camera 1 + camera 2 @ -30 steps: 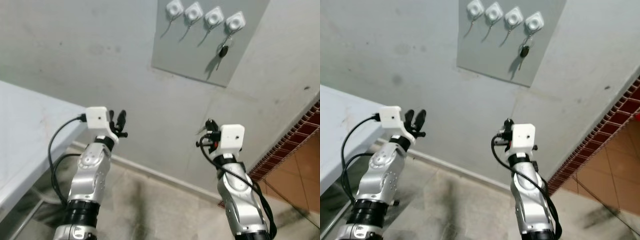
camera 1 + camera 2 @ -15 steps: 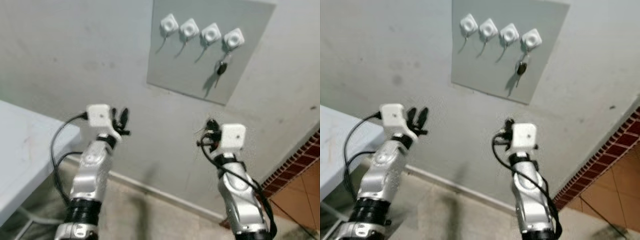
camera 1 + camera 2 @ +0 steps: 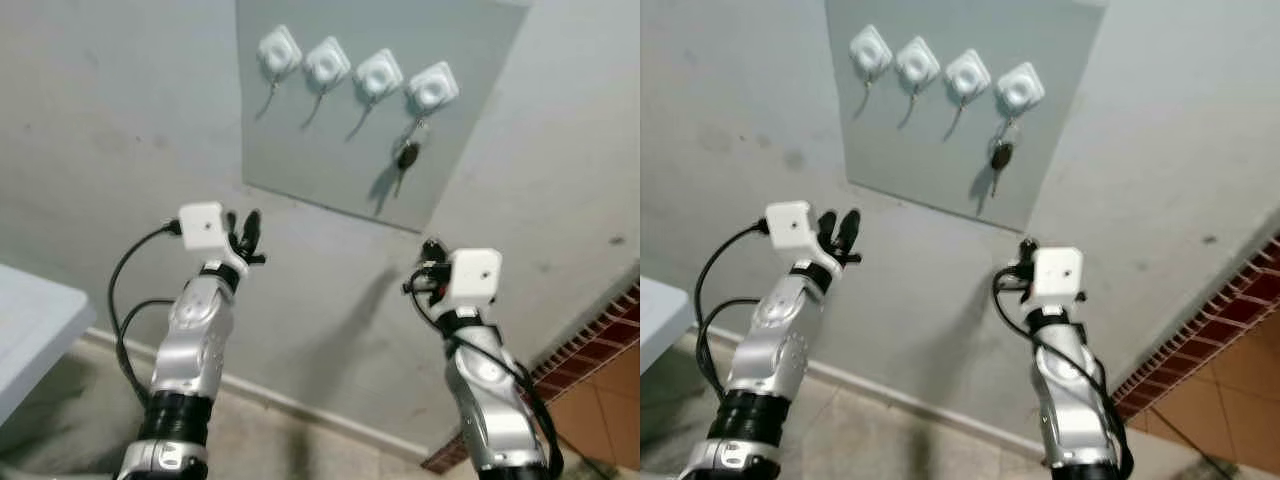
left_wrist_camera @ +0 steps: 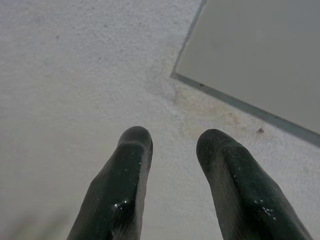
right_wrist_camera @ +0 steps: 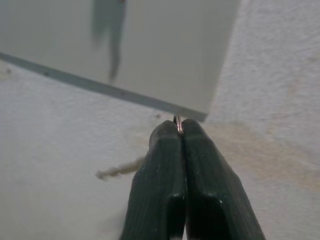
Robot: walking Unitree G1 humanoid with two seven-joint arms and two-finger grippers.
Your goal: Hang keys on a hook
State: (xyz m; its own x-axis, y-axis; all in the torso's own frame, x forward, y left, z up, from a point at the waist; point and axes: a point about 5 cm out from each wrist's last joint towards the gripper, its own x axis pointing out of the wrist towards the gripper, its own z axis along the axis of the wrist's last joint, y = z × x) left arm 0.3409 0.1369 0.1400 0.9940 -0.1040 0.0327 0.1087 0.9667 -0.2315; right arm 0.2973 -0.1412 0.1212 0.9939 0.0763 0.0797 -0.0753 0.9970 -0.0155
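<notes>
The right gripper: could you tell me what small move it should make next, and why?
Probably raise it toward a bare hook. The key already hangs from the rightmost hook, and the right gripper sits below the board, fingers shut on the ring of another key.

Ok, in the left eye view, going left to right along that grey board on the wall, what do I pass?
Three bare white square hooks → → → fourth white hook, with the dark key hanging under it.

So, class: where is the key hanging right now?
The key hangs from the rightmost hook on the grey wall panel, above the right gripper.
</notes>
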